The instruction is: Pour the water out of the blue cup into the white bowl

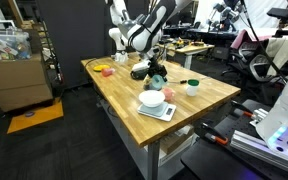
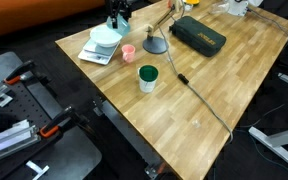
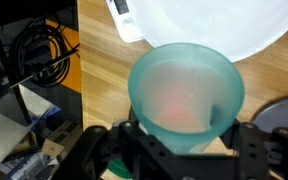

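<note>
**Blue cup clamped in the gripper, next to the white bowl**

The blue cup (image 3: 184, 95) sits in the gripper (image 3: 189, 140). In the wrist view its open mouth faces the camera, with a faint pinkish glow inside its pale teal wall. The dark fingers (image 3: 132, 132) press against the cup from both sides, pinching it near its rim. In an exterior view the cup (image 1: 156, 78) is lifted off the tabletop, just behind the bowl and slightly above its rim. Whether it is tilted is too small to tell.

The white bowl (image 3: 219, 25) lies just beyond the cup's rim in the wrist view. It rests on a flat white scale (image 1: 159, 112) near the front edge of the wooden table (image 1: 209, 98). In an exterior view, the bowl (image 2: 106, 36) and scale stand at a far corner of the table, with the gripper above them.

A small pink cup (image 2: 128, 52) stands just beside the scale. A white cup with a green top (image 2: 147, 78) stands farther along the table. A black case (image 2: 197, 35) lies well apart from them, and a thin cable (image 2: 199, 100) runs across the wood.
</note>
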Controlling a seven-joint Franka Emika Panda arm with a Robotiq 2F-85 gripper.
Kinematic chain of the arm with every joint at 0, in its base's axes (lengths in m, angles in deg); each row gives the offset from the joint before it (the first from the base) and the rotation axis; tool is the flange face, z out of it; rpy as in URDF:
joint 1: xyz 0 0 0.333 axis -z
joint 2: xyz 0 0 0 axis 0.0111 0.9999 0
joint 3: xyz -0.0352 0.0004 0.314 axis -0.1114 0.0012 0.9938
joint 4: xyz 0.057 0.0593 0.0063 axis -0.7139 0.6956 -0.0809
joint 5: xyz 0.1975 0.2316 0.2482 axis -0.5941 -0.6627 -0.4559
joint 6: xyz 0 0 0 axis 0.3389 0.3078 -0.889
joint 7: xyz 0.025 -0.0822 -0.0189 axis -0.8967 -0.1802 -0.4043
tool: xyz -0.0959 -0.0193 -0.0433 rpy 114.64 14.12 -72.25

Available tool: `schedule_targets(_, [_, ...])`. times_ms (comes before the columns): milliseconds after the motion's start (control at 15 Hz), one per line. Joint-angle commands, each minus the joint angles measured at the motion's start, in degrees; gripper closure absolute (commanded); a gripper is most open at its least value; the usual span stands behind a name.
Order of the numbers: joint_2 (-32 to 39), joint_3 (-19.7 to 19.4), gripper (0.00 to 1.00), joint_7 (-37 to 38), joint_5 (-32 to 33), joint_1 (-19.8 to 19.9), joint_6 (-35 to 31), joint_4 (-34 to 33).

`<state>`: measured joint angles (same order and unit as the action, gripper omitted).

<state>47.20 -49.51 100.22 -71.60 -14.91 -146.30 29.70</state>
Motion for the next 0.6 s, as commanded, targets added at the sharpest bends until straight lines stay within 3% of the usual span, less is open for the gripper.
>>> schedule_targets(0, [-4.1, 1.9, 0.52, -6.6, -7.7, 5.5, -7.1, 7.4])
schedule_targets(533, [-12.3, 1.8, 0.52, -22.8, -31.2, 16.7, -19.5, 27.5])
